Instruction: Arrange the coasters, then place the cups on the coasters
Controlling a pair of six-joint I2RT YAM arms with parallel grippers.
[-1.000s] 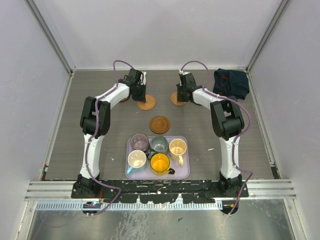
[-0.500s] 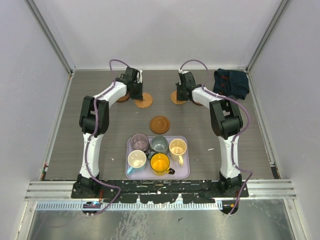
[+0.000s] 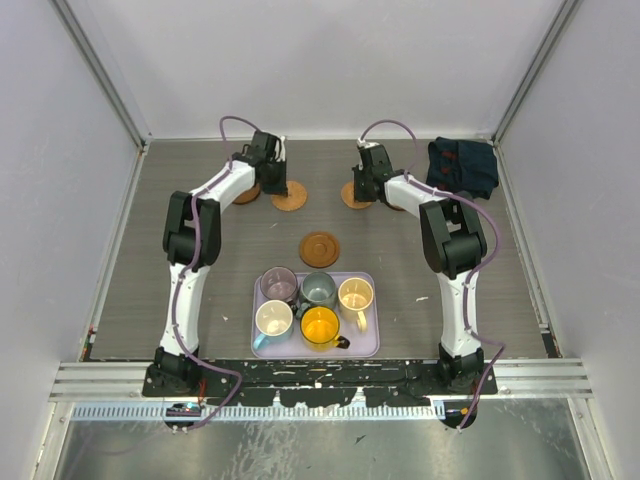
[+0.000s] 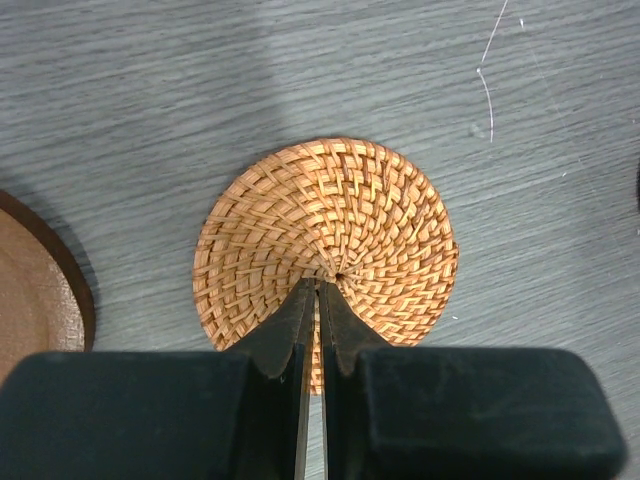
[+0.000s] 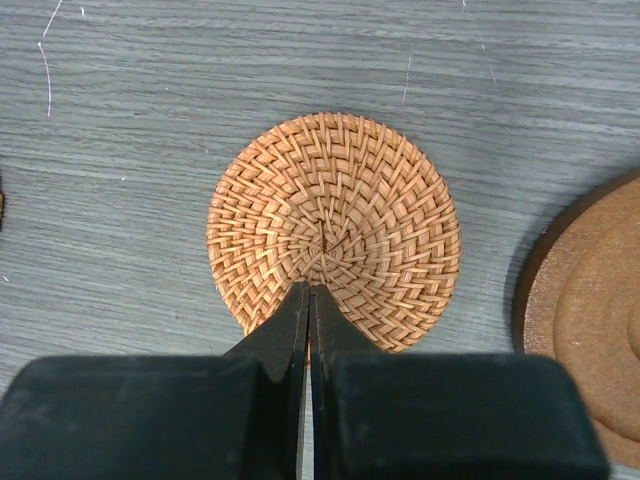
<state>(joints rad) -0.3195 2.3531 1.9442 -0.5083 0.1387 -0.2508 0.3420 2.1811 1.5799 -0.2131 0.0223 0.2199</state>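
Two woven light-orange coasters lie at the far side of the table. My left gripper [image 3: 272, 186] is shut, its tips [image 4: 320, 286] resting on the middle of one woven coaster [image 4: 340, 210], with a dark brown coaster [image 4: 30, 290] just to its left. My right gripper [image 5: 309, 290] is shut too, its tips on the other woven coaster [image 5: 340, 200], beside a brown coaster [image 5: 595, 320] on its right. A third dark coaster [image 3: 320, 248] lies mid-table. Five cups stand on the lavender tray [image 3: 366, 338]: purple-grey [image 3: 278, 284], grey-teal [image 3: 319, 290], cream-beige [image 3: 355, 295], cream and blue [image 3: 273, 319], yellow-orange [image 3: 320, 325].
A dark blue cloth [image 3: 462, 165] is bunched in the far right corner. White walls with metal frame posts close in the table on three sides. The arm bases stand at the near edge behind the tray.
The left gripper and the woven coaster under it have slid a little toward the far wall. The right arm and its coaster have not moved.
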